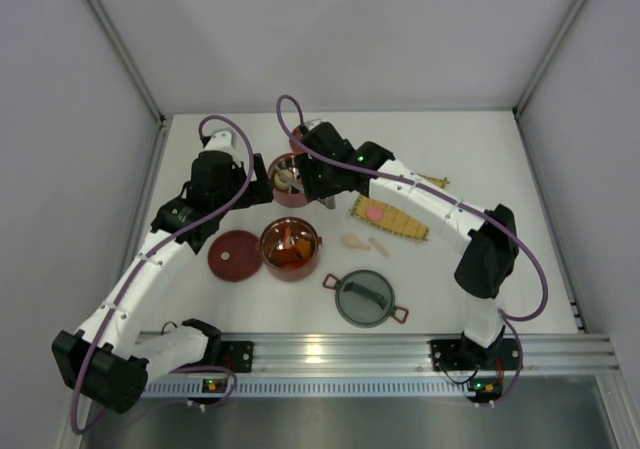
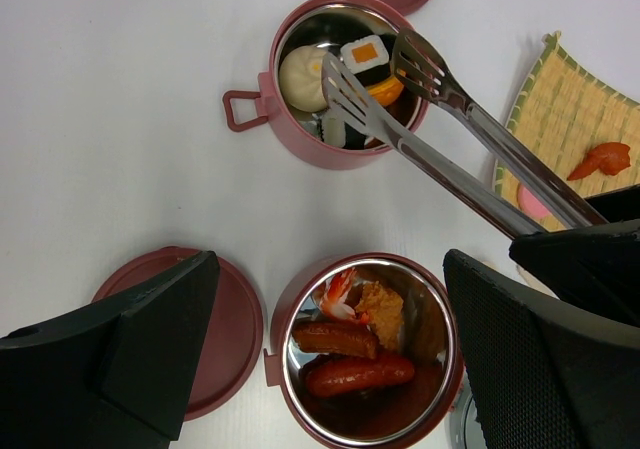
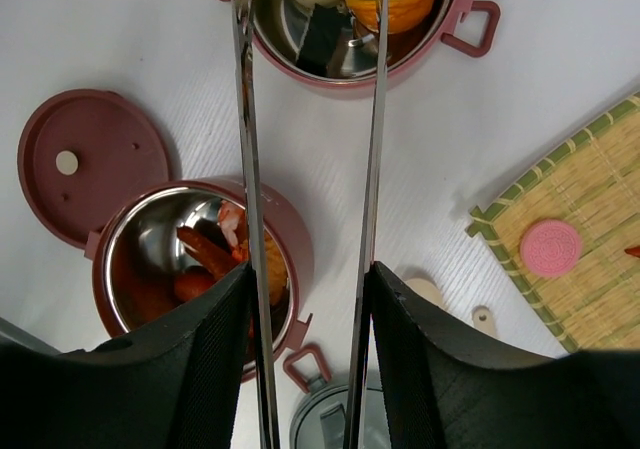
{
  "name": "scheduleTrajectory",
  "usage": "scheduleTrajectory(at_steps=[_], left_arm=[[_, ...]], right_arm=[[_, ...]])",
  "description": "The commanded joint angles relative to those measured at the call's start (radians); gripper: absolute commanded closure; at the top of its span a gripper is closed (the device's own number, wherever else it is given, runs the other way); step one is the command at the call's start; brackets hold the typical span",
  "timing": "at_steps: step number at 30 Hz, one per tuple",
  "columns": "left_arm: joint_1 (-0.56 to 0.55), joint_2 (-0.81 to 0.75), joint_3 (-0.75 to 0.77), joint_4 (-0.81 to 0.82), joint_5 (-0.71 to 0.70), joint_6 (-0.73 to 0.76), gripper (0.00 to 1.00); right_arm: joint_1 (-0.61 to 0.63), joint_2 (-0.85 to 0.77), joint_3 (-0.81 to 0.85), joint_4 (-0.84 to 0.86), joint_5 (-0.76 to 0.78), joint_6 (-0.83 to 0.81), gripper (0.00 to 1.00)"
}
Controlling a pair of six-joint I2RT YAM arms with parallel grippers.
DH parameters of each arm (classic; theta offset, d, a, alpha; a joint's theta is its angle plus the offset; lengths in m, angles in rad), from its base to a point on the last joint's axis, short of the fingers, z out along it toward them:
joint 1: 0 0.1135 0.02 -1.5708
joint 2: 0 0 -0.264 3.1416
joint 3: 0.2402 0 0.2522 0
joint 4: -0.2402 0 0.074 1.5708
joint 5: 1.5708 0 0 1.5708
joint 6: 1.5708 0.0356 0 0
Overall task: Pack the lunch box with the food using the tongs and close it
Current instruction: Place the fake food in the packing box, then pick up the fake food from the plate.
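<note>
The left gripper [image 2: 330,261] stands wide open with nothing between its fingers. Under its left finger lies a flat red lid [image 2: 240,319]. Straight below the gap sits the near bowl [image 2: 276,339] of the lunch box, holding two sausages [image 2: 355,372] and a shrimp piece [image 2: 337,294]. Ahead of this gripper, well apart from it, is the far bowl [image 2: 330,154], with a white bun [image 2: 298,77] and a sushi piece [image 2: 363,53] inside.

The tongs [image 2: 440,167] reach in from the right, and their two forked tips are spread apart over the far bowl's right half.

The right gripper [image 3: 310,279] clasps the tongs, one arm lying against each finger's inner face. From this gripper the far bowl is straight ahead at the tongs' tips, while the near bowl sits below its left finger. Off to its right lies the woven mat [image 3: 590,199], bearing a pink disc [image 3: 550,247]. The grey domed lid [image 1: 365,297] rests on the table behind this gripper, toward the arm bases.
</note>
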Motion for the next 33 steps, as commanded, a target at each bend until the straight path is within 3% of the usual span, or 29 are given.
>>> scheduleTrajectory(at_steps=[1, 7, 20, 33], left_arm=[[-0.002, 0.001, -0.006, 0.015, -0.014, 0.006, 0.01], [-0.002, 0.0, -0.006, 0.015, -0.014, 0.008, 0.01], [-0.002, -0.006, -0.006, 0.021, 0.0, 0.005, 0.01], [-0.002, -0.014, -0.009, 0.015, -0.005, 0.003, 0.01]], right_arm=[[0.02, -0.042, 0.024, 0.052, 0.04, -0.011, 0.52], [0.008, -0.148, -0.062, 0.016, 0.142, -0.007, 0.52], [-0.02, -0.556, -0.545, -0.028, 0.252, 0.125, 0.5], [-0.068, -0.619, -0.7, -0.01, 0.268, 0.174, 0.52]])
